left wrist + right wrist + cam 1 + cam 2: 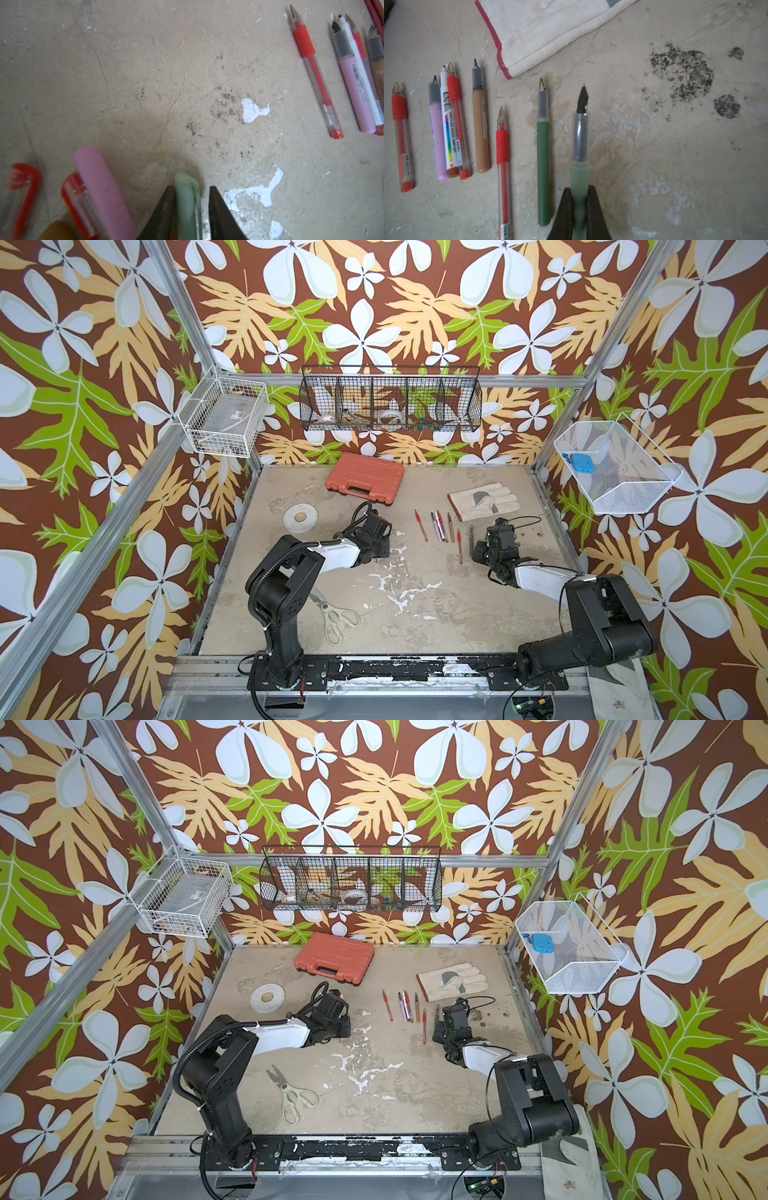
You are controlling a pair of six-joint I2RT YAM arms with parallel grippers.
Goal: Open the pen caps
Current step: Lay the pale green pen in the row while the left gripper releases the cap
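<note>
Left gripper (191,187) first: its jaws stand partly open, and the pale green cap (187,199) sits upright between the dark fingers (162,216). The cap leans against one finger. On the other side a clear gap shows, so nothing is clamped here. The cap is blurred, and whether its end rests on the table (187,83) cannot be told.

Just beside that gripper lies the pile of other caps. The pink cap (99,191) lies across a red cap (76,199), another red cap (22,187) is a little apart and smeared by blur, and a gold cap (56,230) peeks in at the frame edge.

Over to the right gripper (579,188): its jaws are squeezed tight on the barrel of the pale green pen (579,178), one finger (562,216) on each side. The pen is uncapped, its dark nib (582,99) pointing away from the gripper. Whether the pen is lifted off the table cannot be told.

Just beside it lies the dark green pen (543,166), nib bare, and beyond that the rest of the pens (452,124) in a loose row, red, brown, white and pink, all uncapped. The glove (550,31) lies past their tips, its red-edged cuff near the brown one.
</note>
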